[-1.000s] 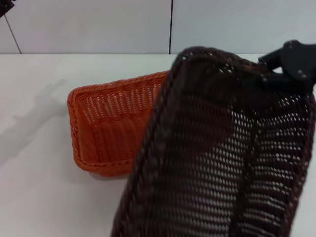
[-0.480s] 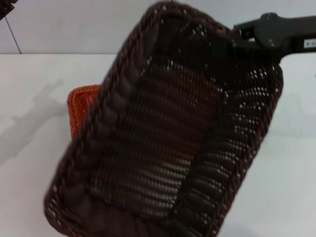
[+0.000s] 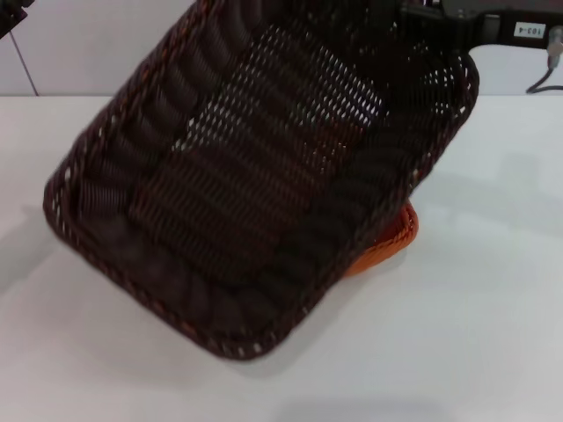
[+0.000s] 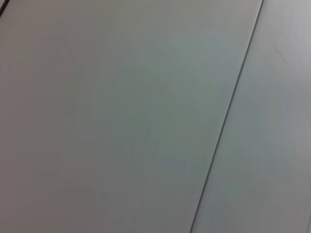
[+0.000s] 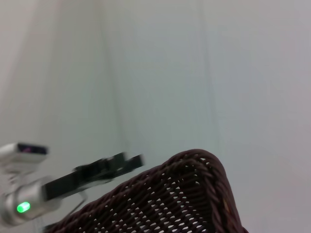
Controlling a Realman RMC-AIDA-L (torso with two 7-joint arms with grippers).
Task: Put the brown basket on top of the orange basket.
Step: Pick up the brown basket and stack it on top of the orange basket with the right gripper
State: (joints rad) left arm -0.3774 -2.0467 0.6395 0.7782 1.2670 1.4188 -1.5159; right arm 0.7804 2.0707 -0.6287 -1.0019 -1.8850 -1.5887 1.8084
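Brown basket [image 3: 255, 167]: held up off the counter [image 3: 475, 316], tilted, its open side facing the head camera; it hangs over the orange basket and hides most of it.
Orange basket [image 3: 387, 242]: on the counter beneath the brown basket, only one corner showing past the brown rim.
Right tool [image 3: 422, 19]: clenched on the brown basket's far rim, at the corner on the same side as the orange basket's visible corner.
Left tool [image 3: 10, 13]: raised, well apart from the brown basket; whether it is clenched or released, cannot tell.
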